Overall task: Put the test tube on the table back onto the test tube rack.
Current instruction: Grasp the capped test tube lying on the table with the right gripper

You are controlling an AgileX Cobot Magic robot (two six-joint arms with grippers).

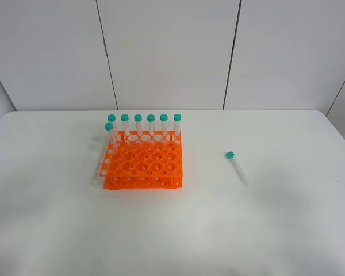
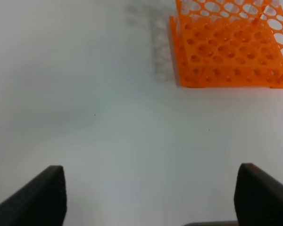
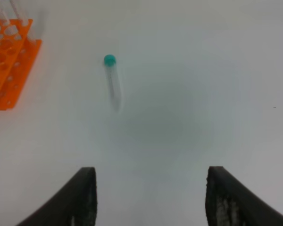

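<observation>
While the test tube (image 1: 237, 168) lies flat on the white table (image 1: 276, 230), nothing is touching it. It is well apart from the orange rack (image 1: 142, 183), off to the rack's right, with its green cap toward the far side.

Seven other tubes (image 1: 144, 123) stand in the rack, six along the back row and one on the left side. Many holes are free.

The right gripper (image 3: 151, 169) hangs over the table near the tube, spread wide and empty. The left gripper (image 2: 151, 167) is also wide and empty, near the rack.

The tube is round and smooth, so a bump from one finger could make it roll away. It is thin, so it could slip out of a squeeze. If it goes in tilted, it could hit a hole's edge or knock a standing tube.
</observation>
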